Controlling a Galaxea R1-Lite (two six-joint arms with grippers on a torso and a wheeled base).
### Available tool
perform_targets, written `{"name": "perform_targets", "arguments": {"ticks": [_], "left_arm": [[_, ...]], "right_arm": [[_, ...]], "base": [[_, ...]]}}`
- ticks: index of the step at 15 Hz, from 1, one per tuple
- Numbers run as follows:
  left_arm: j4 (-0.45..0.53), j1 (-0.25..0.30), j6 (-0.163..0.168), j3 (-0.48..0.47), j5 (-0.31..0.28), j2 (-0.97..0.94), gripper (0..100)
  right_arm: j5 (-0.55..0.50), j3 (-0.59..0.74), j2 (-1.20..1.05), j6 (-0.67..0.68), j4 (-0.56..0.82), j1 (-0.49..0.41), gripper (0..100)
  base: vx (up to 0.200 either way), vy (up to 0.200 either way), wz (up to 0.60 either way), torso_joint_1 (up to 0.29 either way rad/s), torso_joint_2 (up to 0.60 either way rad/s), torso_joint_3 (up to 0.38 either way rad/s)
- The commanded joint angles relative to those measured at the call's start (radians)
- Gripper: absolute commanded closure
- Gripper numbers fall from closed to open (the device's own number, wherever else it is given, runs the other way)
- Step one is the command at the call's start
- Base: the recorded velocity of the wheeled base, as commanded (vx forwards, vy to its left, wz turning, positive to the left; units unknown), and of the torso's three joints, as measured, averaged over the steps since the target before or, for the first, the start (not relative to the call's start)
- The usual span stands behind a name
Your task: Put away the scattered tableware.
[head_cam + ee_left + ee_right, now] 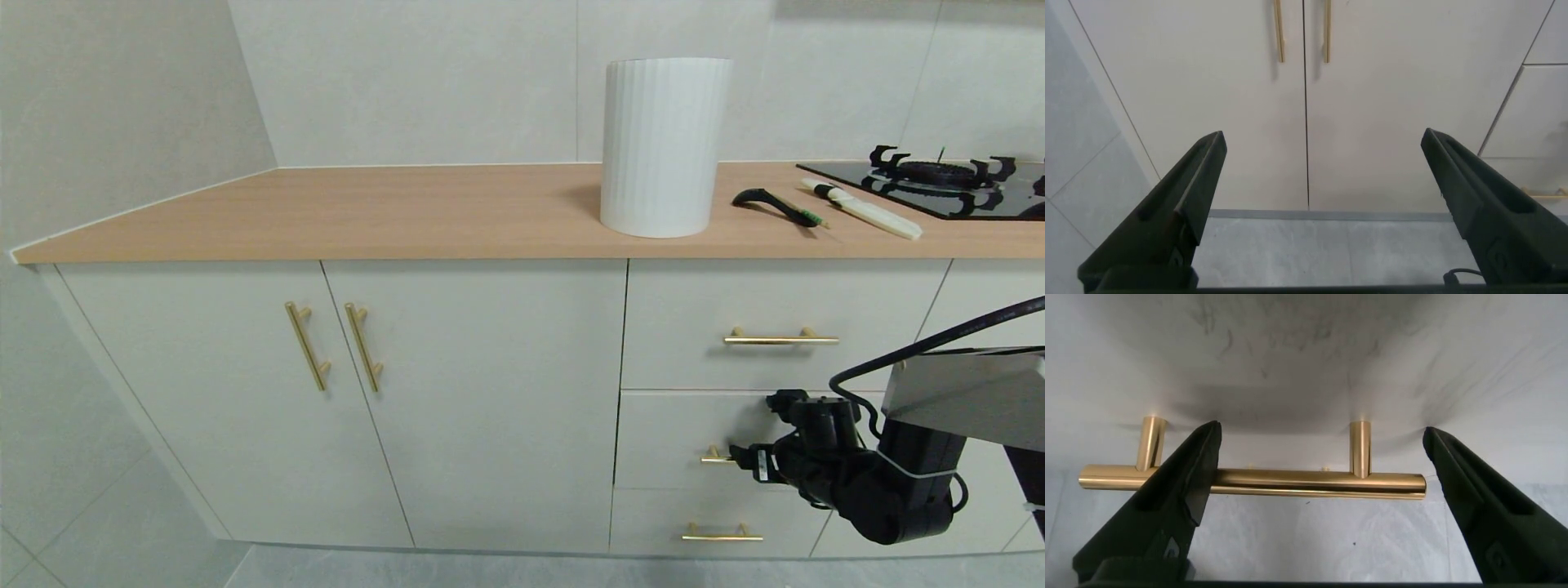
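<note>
Jaws of right gripper (1320, 434) gape wide, seemingly clear of handle (1290, 482).

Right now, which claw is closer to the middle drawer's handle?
Right. The right claw is open and right at the handle, which lies just ahead of it. The left claw, also open, faces the cupboard doors, off to the handle's left.

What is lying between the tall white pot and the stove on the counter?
In the head view, two things lie there: a black-handled utensil nearer the white pot and a long cream utensil nearer the stove.
</note>
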Motion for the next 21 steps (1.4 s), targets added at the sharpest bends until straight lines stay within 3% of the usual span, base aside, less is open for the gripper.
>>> {"name": "perform_targets", "arguments": {"ticks": [1, 5, 8, 9, 11, 12, 14, 15, 21], "left_arm": [[0.0, 0.0, 0.0, 0.0, 0.0, 0.0, 0], [0.0, 0.0, 0.0, 0.0, 0.0, 0.0, 0], [0.0, 0.0, 0.0, 0.0, 0.0, 0.0, 0], [0.0, 0.0, 0.0, 0.0, 0.0, 0.0, 0], [0.0, 0.0, 0.0, 0.0, 0.0, 0.0, 0], [0.0, 0.0, 0.0, 0.0, 0.0, 0.0, 0], [0.0, 0.0, 0.0, 0.0, 0.0, 0.0, 0], [0.0, 0.0, 0.0, 0.0, 0.0, 0.0, 0], [0.0, 0.0, 0.0, 0.0, 0.0, 0.0, 0]], "right_arm": [[0.0, 0.028, -0.023, -0.002, 0.0, 0.003, 0], [0.005, 0.136, -0.154, -0.033, 0.025, 0.026, 0], [0.023, 0.173, -0.362, -0.036, 0.204, 0.044, 0], [0.069, 0.166, -0.546, -0.039, 0.414, 0.046, 0], [0.089, 0.135, -0.689, -0.051, 0.562, 0.053, 0], [0.089, 0.051, -0.829, -0.053, 0.747, 0.057, 0], [0.103, -0.063, -0.892, -0.053, 0.919, 0.057, 0], [0.126, -0.18, -0.876, -0.053, 1.036, 0.057, 0], [0.103, -0.195, -0.709, -0.047, 1.019, 0.05, 0]], "base": [[0.0, 0.0, 0.0, 0.0, 0.0, 0.0], [0.0, 0.0, 0.0, 0.0, 0.0, 0.0], [0.0, 0.0, 0.0, 0.0, 0.0, 0.0], [0.0, 0.0, 0.0, 0.0, 0.0, 0.0], [0.0, 0.0, 0.0, 0.0, 0.0, 0.0], [0.0, 0.0, 0.0, 0.0, 0.0, 0.0], [0.0, 0.0, 0.0, 0.0, 0.0, 0.0], [0.0, 0.0, 0.0, 0.0, 0.0, 0.0], [0.0, 0.0, 0.0, 0.0, 0.0, 0.0]]}}
